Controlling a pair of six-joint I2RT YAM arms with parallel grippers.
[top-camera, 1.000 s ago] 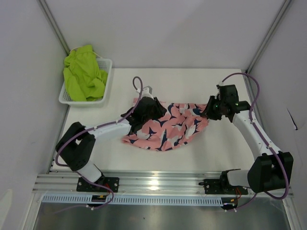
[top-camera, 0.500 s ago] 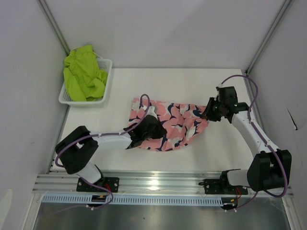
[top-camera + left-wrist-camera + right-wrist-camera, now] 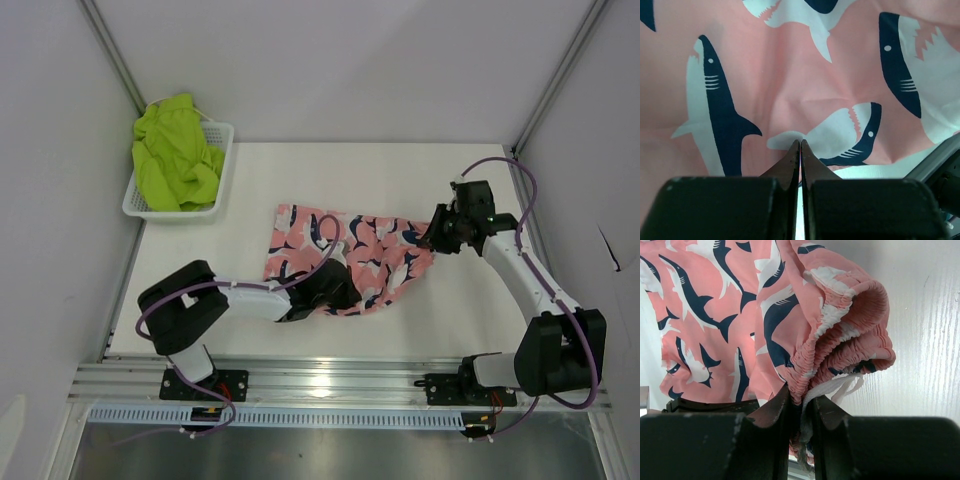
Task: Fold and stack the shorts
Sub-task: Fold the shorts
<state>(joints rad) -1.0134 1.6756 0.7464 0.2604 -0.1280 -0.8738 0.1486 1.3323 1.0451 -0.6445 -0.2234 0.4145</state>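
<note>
Two claws touch my pink shorts (image 3: 365, 250), which lie long left-to-right in the middle of the top view: my right claw (image 3: 431, 238) pinches the waistband at the right end, and my left claw (image 3: 338, 290) is squeezed shut at the bottom edge.

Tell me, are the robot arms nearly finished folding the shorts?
Not nearly. Nothing looks folded yet: the pink shorts lie rumpled on the table. In hand: the right gripper pinches their waistband, and the left gripper is shut at their near edge, perhaps for a first fold. Left: fold them, then take the green shorts out of the basket, fold and stack them.
</note>
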